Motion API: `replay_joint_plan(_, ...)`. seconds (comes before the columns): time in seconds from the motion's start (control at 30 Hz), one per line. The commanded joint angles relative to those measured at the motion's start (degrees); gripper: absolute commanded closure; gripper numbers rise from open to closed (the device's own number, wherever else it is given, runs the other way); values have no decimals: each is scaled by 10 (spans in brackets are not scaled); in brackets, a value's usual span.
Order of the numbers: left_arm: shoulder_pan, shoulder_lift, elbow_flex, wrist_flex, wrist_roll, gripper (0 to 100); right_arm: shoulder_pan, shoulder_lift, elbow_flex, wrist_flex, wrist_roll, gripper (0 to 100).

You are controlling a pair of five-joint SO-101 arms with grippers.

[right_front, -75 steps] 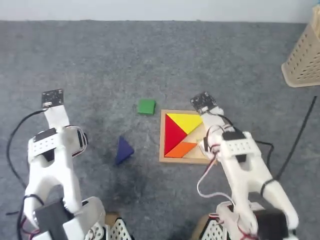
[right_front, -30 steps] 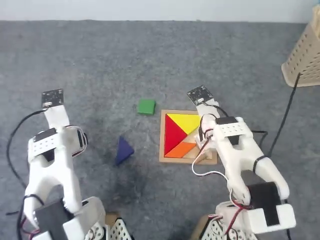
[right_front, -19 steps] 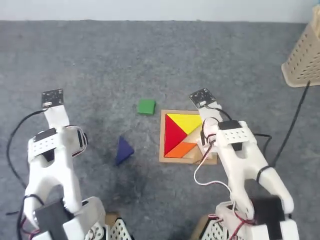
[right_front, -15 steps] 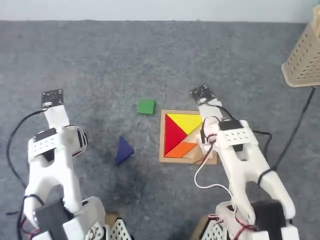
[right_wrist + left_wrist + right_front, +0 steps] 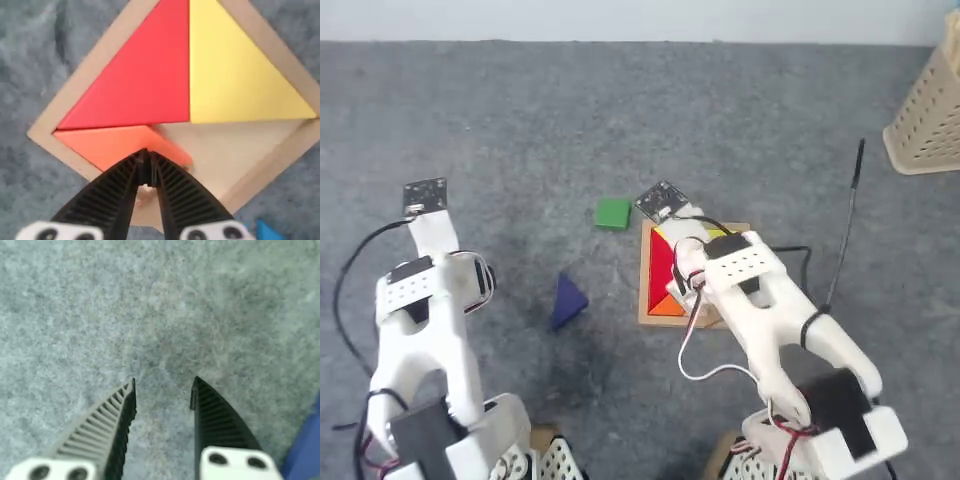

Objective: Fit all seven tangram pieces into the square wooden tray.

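The square wooden tray (image 5: pixel 644 285) lies on the grey carpet under my right arm (image 5: pixel 750 290). It holds a red triangle (image 5: pixel 135 80), a yellow triangle (image 5: pixel 235 75) and an orange piece (image 5: pixel 107 145); part of its floor (image 5: pixel 235 145) is bare wood. My right gripper (image 5: pixel 145 161) is shut, with its tips over the orange piece's edge. A green square (image 5: pixel 613 213) and a dark blue triangle (image 5: pixel 567 299) lie on the carpet left of the tray. My left gripper (image 5: pixel 163 386) is open over bare carpet, with the blue triangle (image 5: pixel 305 460) beside it.
A small light blue piece (image 5: pixel 263 231) lies on the carpet just outside the tray. A perforated beige container (image 5: pixel 930 110) stands at the far right. My left arm (image 5: pixel 420 300) is over the carpet at the left, and cables trail beside both arms.
My right arm has swung left, from the tray's right side to above its left half. The left arm and the loose pieces have not moved.
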Motion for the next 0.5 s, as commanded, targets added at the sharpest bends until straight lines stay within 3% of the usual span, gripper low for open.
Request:
replay_joint_plan(0.0,4,-7,-2,-9,-5,829,30,17,-20,-28,3,993)
replay_joint_plan(0.47,4,-7,-2,-9,-5,829,173,143,-147,-22,48,993)
